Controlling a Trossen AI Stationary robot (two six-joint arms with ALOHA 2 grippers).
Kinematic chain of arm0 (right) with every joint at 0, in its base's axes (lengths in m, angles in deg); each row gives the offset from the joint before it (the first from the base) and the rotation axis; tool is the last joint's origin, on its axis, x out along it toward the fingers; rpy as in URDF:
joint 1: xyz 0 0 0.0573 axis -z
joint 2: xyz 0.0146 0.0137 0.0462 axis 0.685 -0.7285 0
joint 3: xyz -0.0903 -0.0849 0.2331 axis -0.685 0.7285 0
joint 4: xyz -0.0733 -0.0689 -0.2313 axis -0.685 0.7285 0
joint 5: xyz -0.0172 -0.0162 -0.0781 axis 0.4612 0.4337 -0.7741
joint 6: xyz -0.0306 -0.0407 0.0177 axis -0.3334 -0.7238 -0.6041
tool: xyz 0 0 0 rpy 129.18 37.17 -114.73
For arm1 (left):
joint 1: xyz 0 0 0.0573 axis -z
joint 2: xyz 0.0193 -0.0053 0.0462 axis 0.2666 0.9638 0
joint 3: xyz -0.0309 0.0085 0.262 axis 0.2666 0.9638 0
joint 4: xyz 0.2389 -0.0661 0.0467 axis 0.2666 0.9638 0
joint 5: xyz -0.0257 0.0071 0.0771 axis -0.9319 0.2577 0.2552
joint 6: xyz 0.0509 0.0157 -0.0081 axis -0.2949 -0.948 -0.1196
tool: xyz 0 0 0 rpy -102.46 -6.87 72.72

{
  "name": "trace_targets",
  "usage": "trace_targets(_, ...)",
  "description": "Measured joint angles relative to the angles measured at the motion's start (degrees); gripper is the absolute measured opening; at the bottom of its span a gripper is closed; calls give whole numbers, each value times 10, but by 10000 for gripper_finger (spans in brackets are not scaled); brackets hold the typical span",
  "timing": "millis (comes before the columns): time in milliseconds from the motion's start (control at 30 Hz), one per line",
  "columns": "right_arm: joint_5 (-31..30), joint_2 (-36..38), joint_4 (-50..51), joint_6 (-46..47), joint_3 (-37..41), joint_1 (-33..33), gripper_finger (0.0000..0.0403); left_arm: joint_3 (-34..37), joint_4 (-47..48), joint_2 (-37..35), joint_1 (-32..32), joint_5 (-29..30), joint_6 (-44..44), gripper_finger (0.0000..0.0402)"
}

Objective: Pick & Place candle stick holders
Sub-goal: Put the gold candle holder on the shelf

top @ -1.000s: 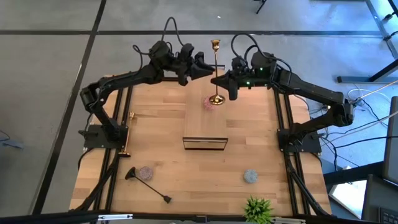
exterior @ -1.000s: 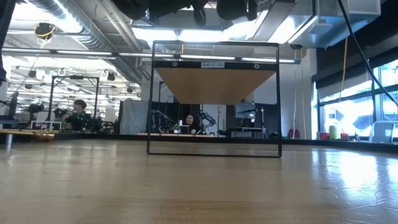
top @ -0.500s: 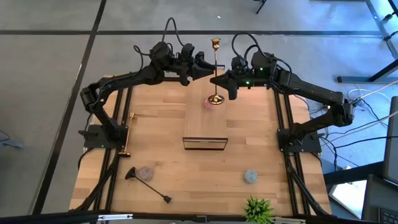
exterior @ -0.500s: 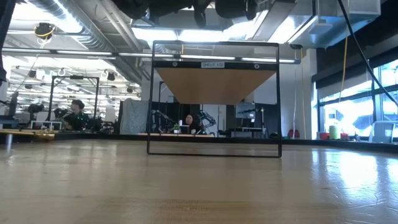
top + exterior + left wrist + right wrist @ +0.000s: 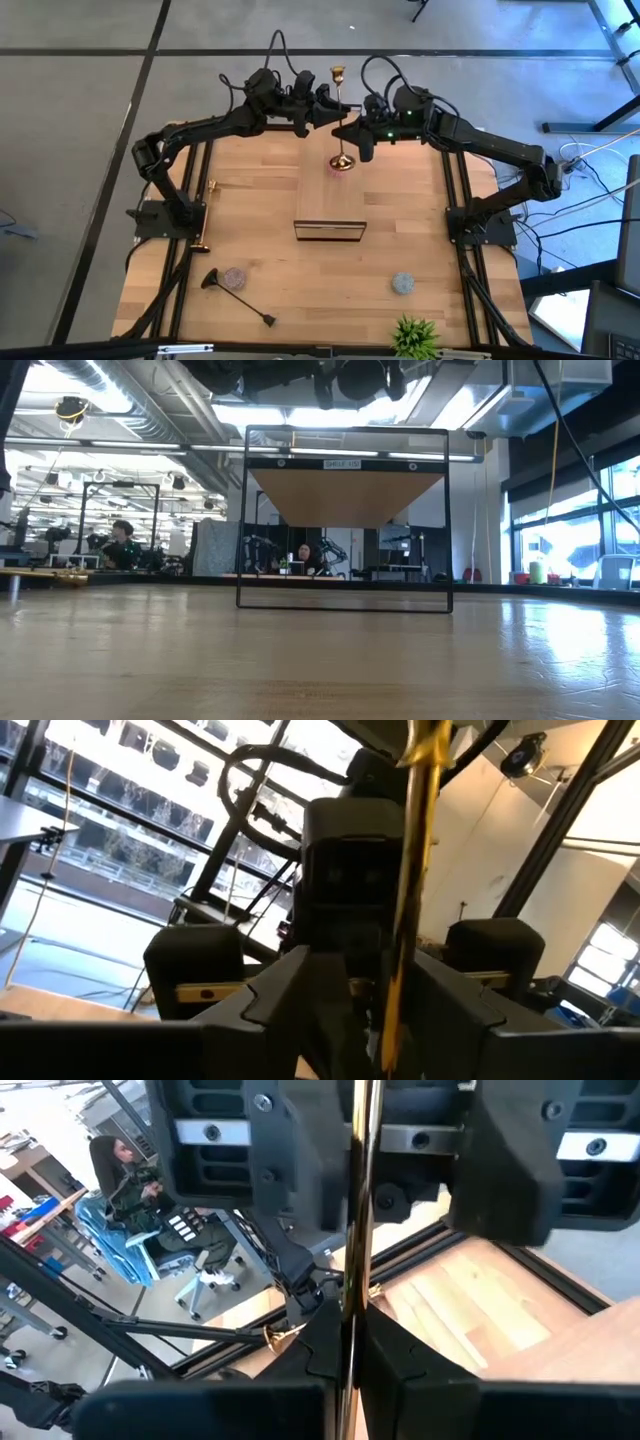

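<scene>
Overhead, both arms meet at the bench's far edge.
Gold holder: a gold candle stick holder [image 5: 340,120] stands upright, base near a pink disc [image 5: 333,166]; likely stiff, smooth, slippery and top-heavy; the thin stem seems the best place to take hold.
Right claw: the right claw [image 5: 352,128] is clamped on the stem.
Left claw: the left claw [image 5: 330,104] sits part apart beside the stem; contact unclear.
Other holders: a black holder [image 5: 238,297] lies near the front; another gold holder [image 5: 203,215] lies along the left rail.
Obstacles: a framed stand [image 5: 329,229] sits mid-bench; two grey discs [image 5: 403,283] and a plant [image 5: 414,335] stay well apart.
</scene>
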Motion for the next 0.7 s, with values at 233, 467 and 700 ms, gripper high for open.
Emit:
trace_targets(233,-3,0,3,2,0,0,15,0,8,-1,0,-21,1,24)
trace_targets(467,-16,0,1,-2,0,4,62,0,31,-9,-6,4,-13,12)
trace_targets(700,-86,1,2,-3,0,4,210,1,179,-43,-17,53,-97,12)
